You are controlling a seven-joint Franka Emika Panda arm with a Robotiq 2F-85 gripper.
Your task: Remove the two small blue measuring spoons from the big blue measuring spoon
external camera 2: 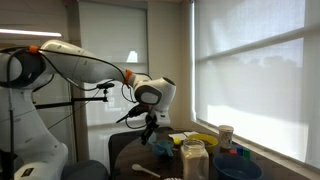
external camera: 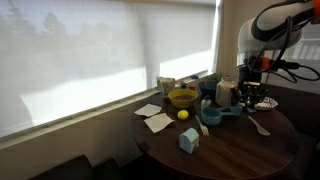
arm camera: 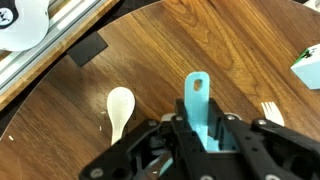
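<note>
Robotiq gripper [arm camera: 205, 130], entering from the near edge of the wrist view, is clamping its two black fingers on the flat, straight handle of a teal-blue plastic measuring spoon [arm camera: 196, 95]. The handle's holed tip is projecting away from the fingers. The bowl is lying hidden under the gripper body, so its size cannot be read directly, though the narrow handle is suggesting one of the two small spoons. The spoon appears to be hanging clear above the round dark wooden table [arm camera: 150, 50]. Such a spoon is judged to be light, stiff and smooth. Its flat handle is offering the only parallel faces for a pinch, and a hold near mid-handle is limiting swing. Slick plastic nested in a larger bowl may be sticking or dragging its neighbour along. On the table just left of the held handle, a pale cream plastic spoon [arm camera: 119, 106] is lying; to the right is a pale fork-like utensil [arm camera: 270, 112], and farther right a light-blue boxy carton [arm camera: 308, 70]. In an exterior view, the big teal-blue plastic measuring spoon [external camera: 212, 117], a wide deep cup with a flat handle, is resting on the table left of the gripper. A yellow bowl [external camera: 182, 98] is standing beyond it, toward the blinded window [external camera: 90, 60].
</note>
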